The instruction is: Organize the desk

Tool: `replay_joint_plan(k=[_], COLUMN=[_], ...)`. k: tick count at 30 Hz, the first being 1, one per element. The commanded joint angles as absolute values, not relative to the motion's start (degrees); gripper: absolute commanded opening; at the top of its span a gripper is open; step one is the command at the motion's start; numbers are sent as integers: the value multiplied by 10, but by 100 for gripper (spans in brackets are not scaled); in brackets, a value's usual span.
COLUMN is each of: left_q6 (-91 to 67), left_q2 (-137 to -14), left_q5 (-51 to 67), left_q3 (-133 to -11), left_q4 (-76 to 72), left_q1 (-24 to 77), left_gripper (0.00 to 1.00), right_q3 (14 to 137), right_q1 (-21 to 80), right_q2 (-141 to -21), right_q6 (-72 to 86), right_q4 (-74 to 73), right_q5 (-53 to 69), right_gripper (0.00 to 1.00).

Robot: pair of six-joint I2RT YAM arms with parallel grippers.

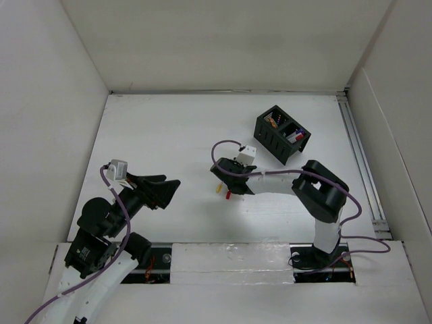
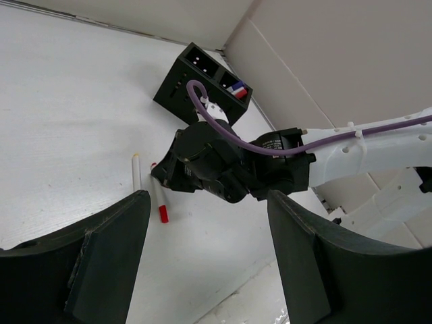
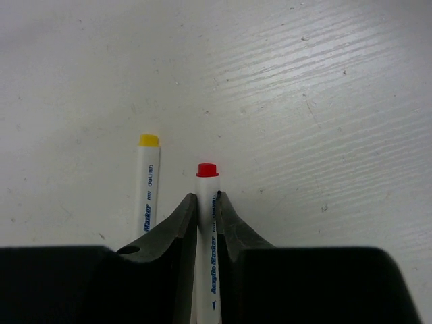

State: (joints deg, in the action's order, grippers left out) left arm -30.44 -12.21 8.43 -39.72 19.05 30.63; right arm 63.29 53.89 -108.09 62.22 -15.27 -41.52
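The white desk (image 1: pixel 169 135) has two white markers lying side by side near its middle. My right gripper (image 3: pixel 207 197) is shut on the red-capped marker (image 3: pixel 207 170), low at the desk surface; I cannot tell if the marker is lifted. The yellow-capped marker (image 3: pixel 147 182) lies free just left of it. Both also show in the top view, the red one (image 1: pixel 228 195) and the yellow one (image 1: pixel 217 189), under my right gripper (image 1: pixel 226 181). My left gripper (image 1: pixel 172 192) is open and empty, hovering left of the markers. In the left wrist view its fingers (image 2: pixel 115 256) frame the red marker (image 2: pixel 159 202).
A black two-compartment organizer box (image 1: pixel 281 134) stands at the back right with pens in it; it also shows in the left wrist view (image 2: pixel 202 77). A metal rail (image 1: pixel 361 169) runs along the right side. White panel walls enclose the desk.
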Motion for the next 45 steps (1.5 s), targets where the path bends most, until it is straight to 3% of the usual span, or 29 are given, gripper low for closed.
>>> replay_joint_plan(k=[1,3,16,27,38,45], left_q6=[-296,-296,-296,-296,-296,-297], left_q2=[-128,-128,-129,-124,-120,-122], left_q5=[92,91,92,93,91,93], left_q3=[-391,-391,-391,-391,-389,-389], left_q4=[163,163,163,161,159,159], left_q1=[303,303,303,303,303,303], left_gripper=[66,66,66,66,66,66], right_q3=[624,608,559,591,703,778], right_q1=[530,530,508,364,236,192], right_q2=[-1097,-1083,-869,-778,-827,-944], right_q6=[626,632,611,525,454,454], right_q4=[-163,-163,-159,-151,-128,-149], right_q5=[-377,-384,-470,-527,-647,-680], right_gripper=[5,0,0,0,0,0])
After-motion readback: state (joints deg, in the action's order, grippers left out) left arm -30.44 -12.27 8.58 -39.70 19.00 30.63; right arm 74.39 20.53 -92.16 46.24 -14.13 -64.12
